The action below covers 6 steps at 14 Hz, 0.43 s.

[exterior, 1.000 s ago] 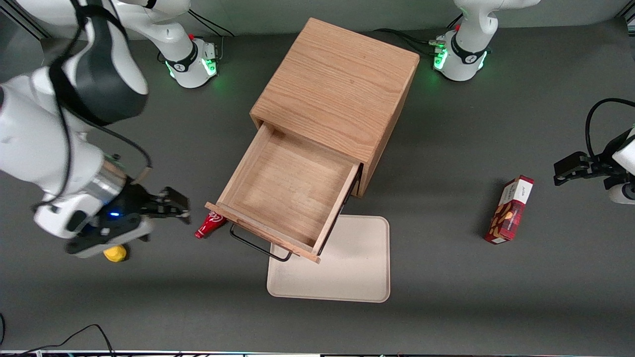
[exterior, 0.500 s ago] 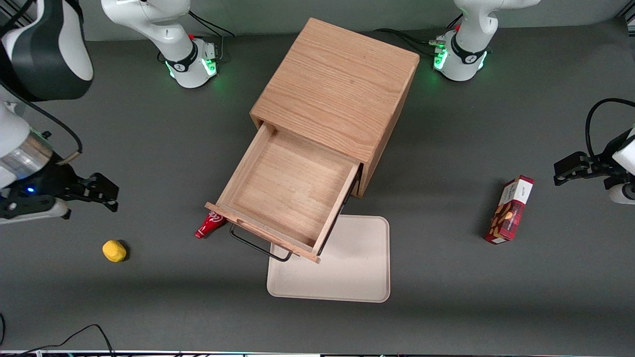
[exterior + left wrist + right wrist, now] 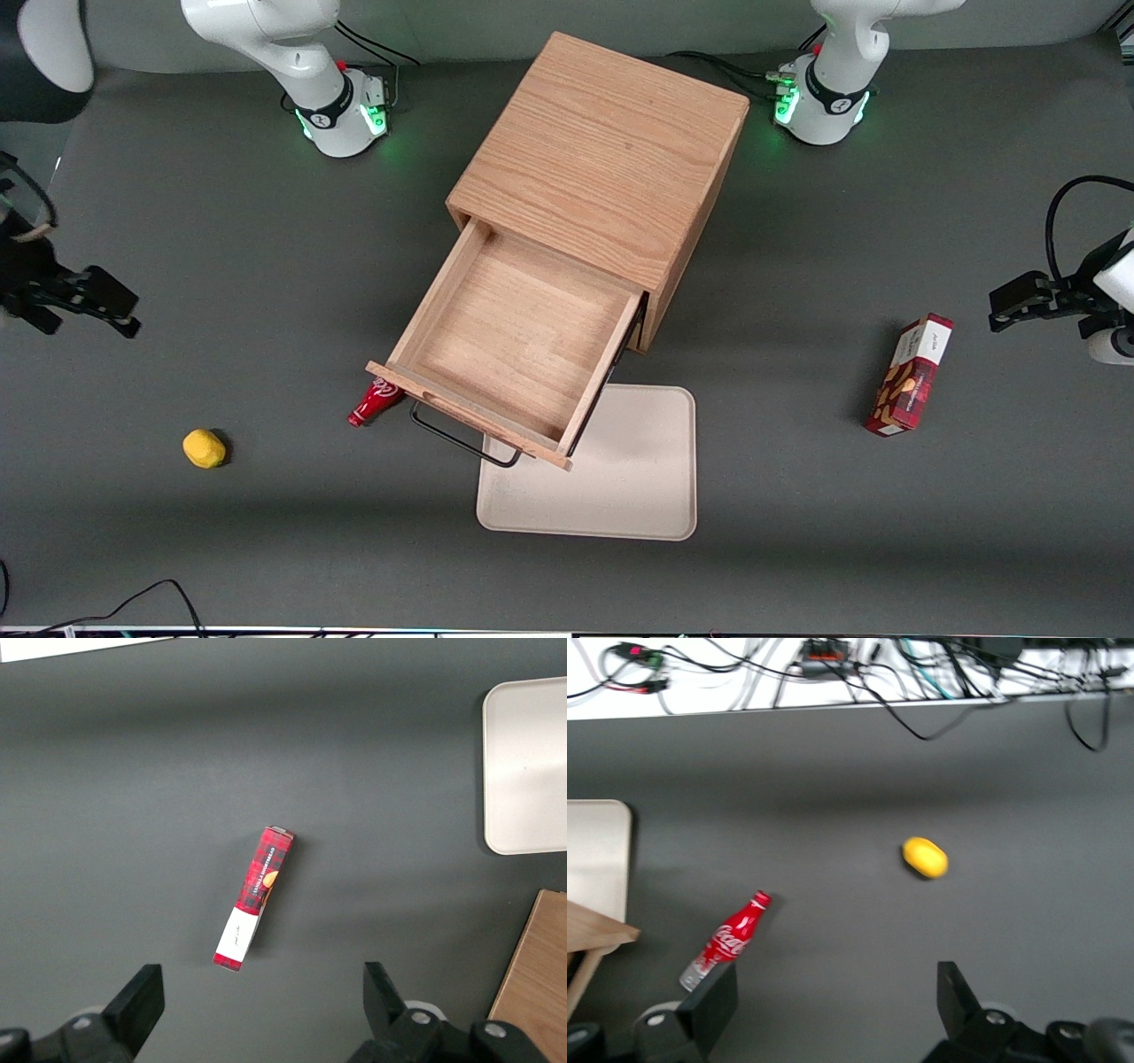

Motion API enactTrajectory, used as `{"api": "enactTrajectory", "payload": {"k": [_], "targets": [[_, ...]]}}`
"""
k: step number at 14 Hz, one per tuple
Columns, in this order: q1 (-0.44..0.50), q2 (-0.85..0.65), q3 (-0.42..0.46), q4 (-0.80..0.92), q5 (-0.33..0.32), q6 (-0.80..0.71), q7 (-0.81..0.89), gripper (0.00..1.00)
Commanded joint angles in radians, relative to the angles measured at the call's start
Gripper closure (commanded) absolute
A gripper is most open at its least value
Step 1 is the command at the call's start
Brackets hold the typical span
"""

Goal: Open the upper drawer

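Observation:
The upper drawer [image 3: 518,341] is a light-oak tray-like box. It stands pulled far out of the oak cabinet [image 3: 602,168], and its inside is bare. Its thin black bar handle [image 3: 461,443] sits on the front panel, nearest the front camera, and overhangs a beige tray. One corner of the drawer shows in the right wrist view [image 3: 598,935]. My gripper [image 3: 120,310] hangs open and empty at the working arm's end of the table, well away from the drawer. In the wrist view the gripper [image 3: 837,1010] is over bare grey mat with its fingers wide apart.
A red cola bottle [image 3: 375,400] lies on the mat against the drawer front's corner and shows in the right wrist view [image 3: 726,939]. A yellow lump [image 3: 204,447] lies nearer the camera than my gripper. The beige tray [image 3: 620,496] lies under the handle. A red cracker box [image 3: 912,372] lies toward the parked arm's end.
My gripper has drawn away from beside the drawer front, toward the working arm's end of the table and farther from the camera. The drawer has not moved.

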Motion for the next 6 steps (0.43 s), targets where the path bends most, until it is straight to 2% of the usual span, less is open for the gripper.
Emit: {"api": "enactTrajectory", "payload": {"k": [1,4,6], "targets": [[0.010,-0.009,-0.015,0.003,0.013,-0.060,0.025,0.00],[0.013,0.003,-0.012,0.005,0.017,-0.111,0.029,0.00],[0.016,0.021,-0.009,0.022,0.045,-0.177,0.029,0.00]]}}
